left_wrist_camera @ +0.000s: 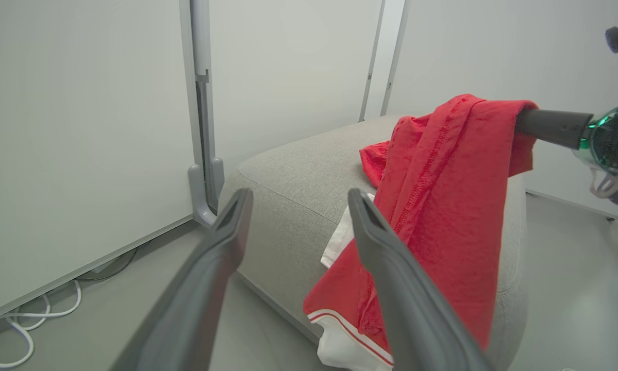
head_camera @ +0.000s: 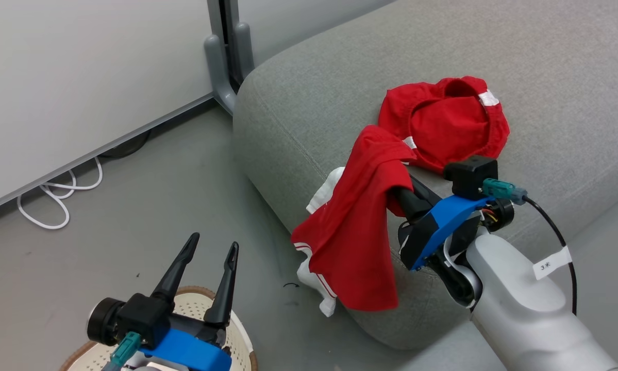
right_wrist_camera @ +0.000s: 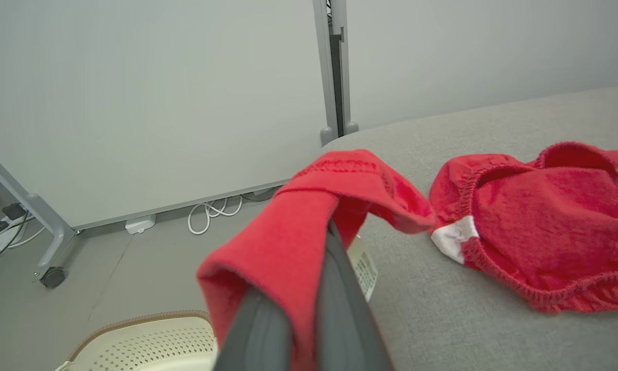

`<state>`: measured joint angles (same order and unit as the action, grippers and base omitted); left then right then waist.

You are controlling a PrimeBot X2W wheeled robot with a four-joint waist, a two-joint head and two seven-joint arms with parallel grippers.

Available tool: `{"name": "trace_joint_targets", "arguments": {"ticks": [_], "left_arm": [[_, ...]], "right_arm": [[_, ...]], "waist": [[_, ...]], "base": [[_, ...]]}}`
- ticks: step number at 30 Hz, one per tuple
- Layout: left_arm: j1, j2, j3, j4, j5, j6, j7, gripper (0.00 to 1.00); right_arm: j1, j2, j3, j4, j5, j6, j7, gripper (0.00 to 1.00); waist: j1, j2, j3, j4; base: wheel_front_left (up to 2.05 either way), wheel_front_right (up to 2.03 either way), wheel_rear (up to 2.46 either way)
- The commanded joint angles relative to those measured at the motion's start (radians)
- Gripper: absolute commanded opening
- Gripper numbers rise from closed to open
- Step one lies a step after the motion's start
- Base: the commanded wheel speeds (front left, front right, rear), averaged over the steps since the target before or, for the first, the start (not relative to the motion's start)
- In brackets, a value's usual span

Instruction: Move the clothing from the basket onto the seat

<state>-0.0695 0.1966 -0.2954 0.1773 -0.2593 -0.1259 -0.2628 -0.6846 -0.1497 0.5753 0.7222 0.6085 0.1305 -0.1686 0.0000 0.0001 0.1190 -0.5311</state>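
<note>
Red cloth is pinched in our right claw [head_camera: 399, 198], shut tight on the white-banded garment [head_camera: 355, 232], which hangs over the rounded edge of the seat [head_camera: 314, 103], mostly off it. Letting go here, we judge, sends it sliding to the floor [head_camera: 133, 206]. The other red garment [head_camera: 443, 123] lies on the seat, back from the edge. Our left claw [head_camera: 214, 242] gapes wide, empty, above the basket [right_wrist_camera: 144, 340].
</note>
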Motion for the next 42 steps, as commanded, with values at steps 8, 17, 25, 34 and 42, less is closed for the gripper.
{"name": "trace_joint_targets", "arguments": {"ticks": [8, 17, 25, 34, 42], "left_arm": [[-0.043, 0.017, -0.038, 0.016, -0.013, -0.005, -0.003, 1.00], [-0.033, 0.031, -0.029, 0.005, -0.020, -0.005, -0.003, 1.00], [-0.048, 0.042, -0.015, -0.033, 0.002, -0.005, -0.003, 1.00], [-0.120, 0.086, -0.022, -0.083, 0.023, -0.005, -0.003, 1.00], [-0.185, 0.131, -0.043, -0.131, 0.042, -0.005, 0.000, 1.00]], "right_arm": [[0.039, -0.010, -0.046, -0.024, -0.020, 0.001, -0.006, 0.00], [0.021, 0.001, -0.087, -0.041, -0.020, 0.001, 0.013, 0.00], [-0.120, -0.026, -0.180, -0.058, 0.026, 0.001, 0.027, 0.00], [-0.385, -0.149, -0.394, -0.071, 0.096, 0.001, 0.068, 0.00], [-0.607, -0.289, -0.604, -0.078, -0.011, 0.001, 0.070, 0.00]], "waist": [[0.0000, -0.0001, 0.018, -0.018], [0.0000, -0.0001, 0.034, -0.018], [0.0000, -0.0001, 0.112, -0.006], [0.0000, -0.0001, 0.266, 0.048], [0.0000, -0.0001, 0.412, 0.088]], "base": [[0.00, 0.00, 0.00], [0.00, 0.00, 0.00], [0.00, 0.00, 0.00], [0.00, 0.00, 0.00], [0.00, 0.00, 0.00]]}}
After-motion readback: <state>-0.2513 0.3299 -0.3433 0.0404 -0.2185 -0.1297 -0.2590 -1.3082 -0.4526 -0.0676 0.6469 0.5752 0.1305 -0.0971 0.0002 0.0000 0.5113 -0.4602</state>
